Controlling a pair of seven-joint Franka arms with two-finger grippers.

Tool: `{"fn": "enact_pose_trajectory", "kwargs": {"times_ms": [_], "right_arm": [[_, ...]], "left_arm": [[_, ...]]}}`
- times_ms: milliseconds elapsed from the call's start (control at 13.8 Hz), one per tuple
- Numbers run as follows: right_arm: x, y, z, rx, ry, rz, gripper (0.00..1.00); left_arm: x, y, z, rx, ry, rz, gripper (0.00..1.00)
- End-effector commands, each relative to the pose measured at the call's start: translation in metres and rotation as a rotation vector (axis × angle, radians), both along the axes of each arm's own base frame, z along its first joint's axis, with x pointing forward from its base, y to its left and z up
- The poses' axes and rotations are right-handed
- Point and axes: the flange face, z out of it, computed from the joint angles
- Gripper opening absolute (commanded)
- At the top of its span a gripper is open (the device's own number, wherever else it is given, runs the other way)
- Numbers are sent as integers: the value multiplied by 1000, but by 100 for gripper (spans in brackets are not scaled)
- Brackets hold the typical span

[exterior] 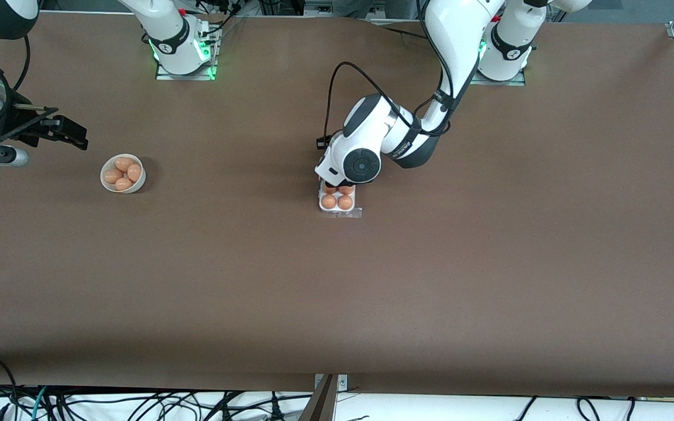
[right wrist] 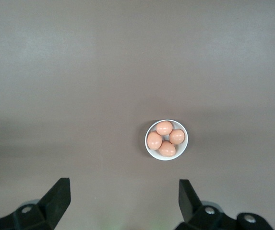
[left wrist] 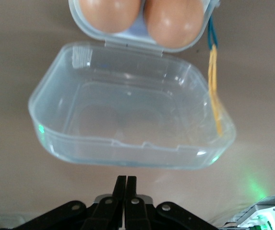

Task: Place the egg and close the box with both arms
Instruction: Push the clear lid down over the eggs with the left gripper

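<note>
A brown surface carries an egg carton near its middle and a bowl of eggs toward the right arm's end.

The left end effector hangs low over the box, directly above the part of it farther from the front camera. Its two black fingers are pressed together with nothing between them. In the left wrist view, just past those fingertips, the clear plastic lid lies swung open and flat on the surface, still joined at its hinge to the white tray. Past the lid, two brown eggs sit in the tray's cells. In the front view the tray shows four eggs, the two nearer the camera in plain sight and the other two partly covered by the left arm's wrist.

The right end effector waits high in the air at the right arm's end of the surface, fingers spread wide and empty. Below and ahead of it stands a round white bowl holding four brown eggs, well apart from the box.
</note>
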Motion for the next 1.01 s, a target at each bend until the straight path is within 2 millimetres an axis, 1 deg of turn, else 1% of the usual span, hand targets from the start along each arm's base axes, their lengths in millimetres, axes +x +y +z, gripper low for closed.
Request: {"fn": "enact_pose_trajectory", "kwargs": {"times_ms": [0, 144, 217, 433, 505, 578, 722, 794, 866, 939], "right_arm": [[-2, -1, 6, 1, -3, -9, 100], [-2, -1, 6, 3, -1, -9, 100], [-2, -1, 6, 1, -3, -9, 100], [-2, 0, 5, 2, 0, -9, 100], [-2, -1, 5, 2, 0, -11, 100], [-2, -1, 5, 2, 0, -9, 100], [-2, 0, 5, 3, -1, -9, 100], [-2, -1, 5, 3, -1, -11, 100], [-2, -1, 5, 3, -1, -11, 100], [-2, -1, 5, 3, -1, -11, 100]], "left_arm": [[19, 0, 12, -5, -41, 35, 6], [33, 3, 17, -11, -75, 54, 6], [37, 5, 18, -12, -82, 60, 6], [58, 17, 19, -13, -145, 104, 6], [64, 19, 23, -14, -163, 106, 6], [69, 23, 23, 8, -190, 90, 6], [73, 27, 33, 30, -218, 66, 6], [76, 32, 35, 43, -218, 59, 11], [82, 41, 46, 58, -218, 49, 15], [90, 51, 60, 94, -235, 14, 23]]}}
